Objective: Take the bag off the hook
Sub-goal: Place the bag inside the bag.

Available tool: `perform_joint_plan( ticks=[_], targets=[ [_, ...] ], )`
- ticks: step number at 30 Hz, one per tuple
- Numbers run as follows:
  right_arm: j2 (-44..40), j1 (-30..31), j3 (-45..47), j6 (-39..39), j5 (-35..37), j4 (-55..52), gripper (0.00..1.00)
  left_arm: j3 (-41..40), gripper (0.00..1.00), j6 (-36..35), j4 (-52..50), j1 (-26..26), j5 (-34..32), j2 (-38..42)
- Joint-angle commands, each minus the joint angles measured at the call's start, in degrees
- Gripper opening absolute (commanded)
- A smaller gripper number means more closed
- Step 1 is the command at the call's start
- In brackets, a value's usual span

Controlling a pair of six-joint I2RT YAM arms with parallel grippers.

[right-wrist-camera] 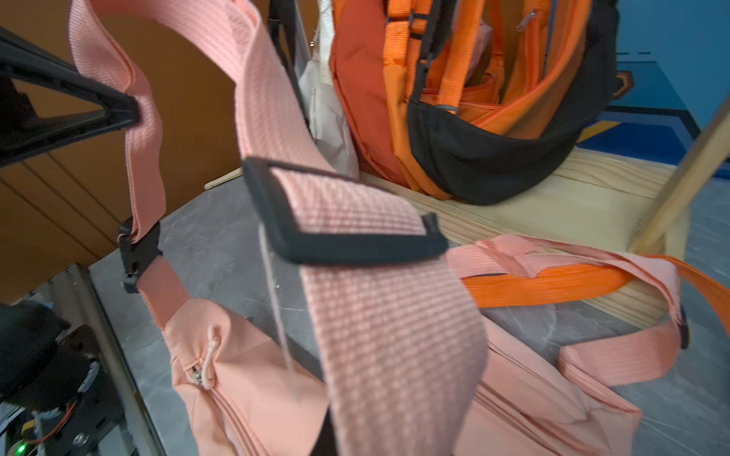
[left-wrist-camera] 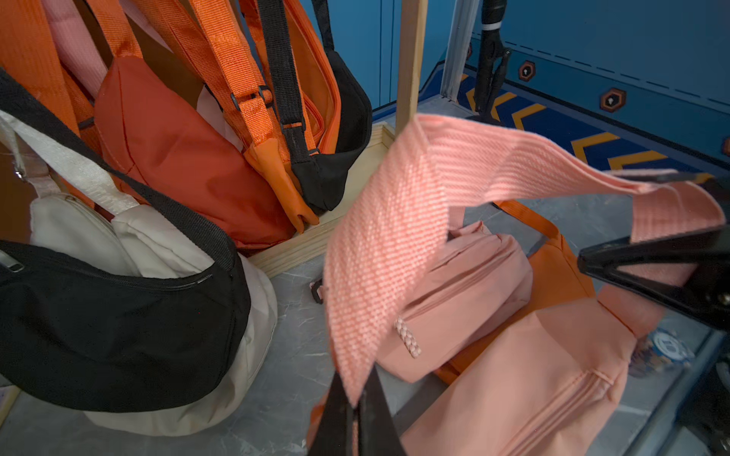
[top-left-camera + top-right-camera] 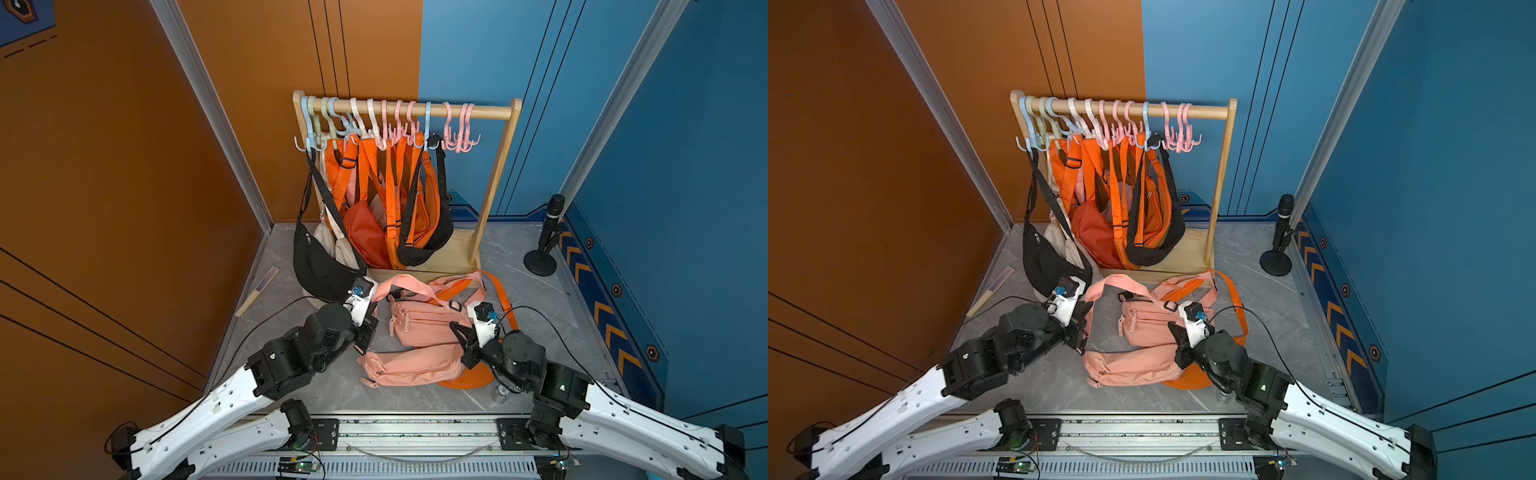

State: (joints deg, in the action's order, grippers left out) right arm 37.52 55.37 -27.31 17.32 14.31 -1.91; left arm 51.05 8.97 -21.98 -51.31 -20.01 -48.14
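in both top views a wooden rack (image 3: 496, 178) stands at 12 o'clock on the grey table (image 3: 415, 399), its rail lined with plastic hooks (image 3: 461, 137). orange, black and cream bags hang there. the pink bag (image 3: 424, 326) is off the hooks and hangs from both grippers above the table at the rack's 6 o'clock, in front of a second pink bag (image 3: 411, 368). its strap (image 3: 405, 280) arches up between the left gripper (image 3: 374, 305), at the bag's 9 o'clock, and the right gripper (image 3: 455, 328), at its 3 o'clock.

in the left wrist view, the left claw's fingers (image 2: 332, 418) are pinched tight on the strap's webbing, and the right claw's tip clamps it further along.

in the right wrist view, the strap and its black buckle (image 1: 343, 252) run down into the right claw, which is closed on it.
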Motion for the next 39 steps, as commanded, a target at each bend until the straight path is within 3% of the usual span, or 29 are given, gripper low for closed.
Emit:
perform_joint_plan(
  ticks=[1,6,10,18,25,33,39],
  targets=[
    [-0.26,-6.41,2.05,5.37,-0.94,2.58,0.0,-1.65,0.0,4.12,10.56,4.87,6.36,-5.21],
    [0.23,-17.37,3.69,8.93,-8.73,4.49,0.0,1.08,0.0,4.57,18.41,8.62,10.03,-14.31],
    [3.62,-20.95,4.28,9.34,-11.5,5.77,0.0,2.81,0.0,4.21,21.39,10.23,11.33,-20.0],
    [12.11,-23.78,5.41,9.75,-13.65,11.3,0.0,4.64,0.0,5.35,26.88,13.8,15.52,-30.65],
    [19.78,-25.81,5.5,10.44,-13.93,15.29,0.01,11.63,0.0,5.44,28.06,14.48,19.97,-42.49],
    [25.01,-28.08,5.62,12.56,-11.62,16.08,0.11,16.01,0.01,6.88,28.55,14.66,24.01,-51.66],
    [25.86,-28.39,6.03,13.17,-11.67,16.08,0.28,14.99,0.33,7.11,28.66,14.23,25.58,-53.36]
  ],
)
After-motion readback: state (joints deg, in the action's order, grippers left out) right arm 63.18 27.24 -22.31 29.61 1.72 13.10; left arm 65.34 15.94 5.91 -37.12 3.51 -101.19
